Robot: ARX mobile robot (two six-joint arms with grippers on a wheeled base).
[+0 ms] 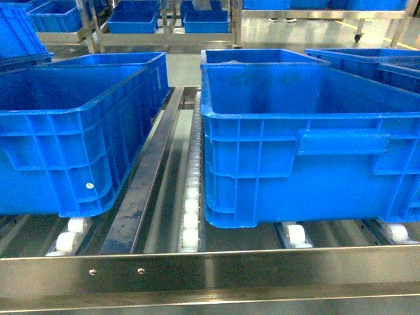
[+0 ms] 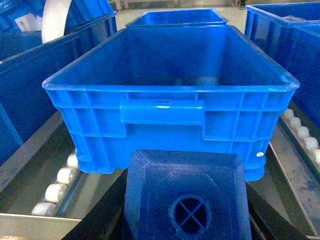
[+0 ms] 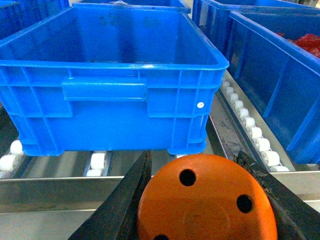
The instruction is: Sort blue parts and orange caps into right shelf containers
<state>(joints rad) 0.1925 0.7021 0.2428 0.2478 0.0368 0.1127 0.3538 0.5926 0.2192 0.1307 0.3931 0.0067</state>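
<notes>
In the left wrist view a blue part (image 2: 185,192) with angled faces and a round hole sits between black fingers (image 2: 107,212); my left gripper (image 2: 187,210) is shut on it, just in front of an empty blue container (image 2: 165,112). My right gripper (image 3: 202,192) is shut on an orange cap (image 3: 210,200), its holed flat top facing the camera, short of another empty blue container (image 3: 105,95). The head view shows two large blue containers (image 1: 72,138) (image 1: 308,151) side by side on the shelf. Neither gripper appears there.
The containers rest on white rollers (image 1: 190,210) behind a steel front rail (image 1: 210,269). More blue crates stand behind and on both sides. A crate at the far right of the right wrist view holds something red (image 3: 307,42).
</notes>
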